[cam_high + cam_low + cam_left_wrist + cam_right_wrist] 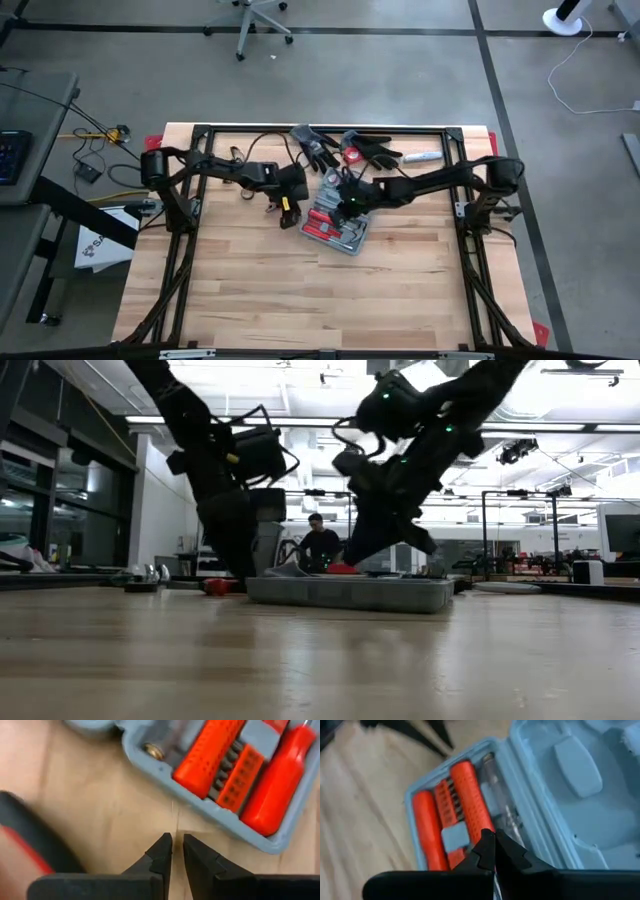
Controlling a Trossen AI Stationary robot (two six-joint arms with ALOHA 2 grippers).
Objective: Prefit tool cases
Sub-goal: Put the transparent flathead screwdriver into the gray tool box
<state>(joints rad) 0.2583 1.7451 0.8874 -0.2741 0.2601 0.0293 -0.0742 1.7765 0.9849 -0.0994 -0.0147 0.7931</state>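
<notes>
Tool case (338, 226): lies open on table (300, 300), tools exposed for fitting.
Right gripper (494, 851): fingers closed, empty, poised directly over the case's red handles.
Left gripper (177, 851): nearly closed, empty, just beside the case's edge.

Ahead of my left pincer (177, 851) the tool case (210, 815) is cut off at the frame's edge, and a blurred black-and-red object (30, 840) beside it stays unidentifiable.
</notes>
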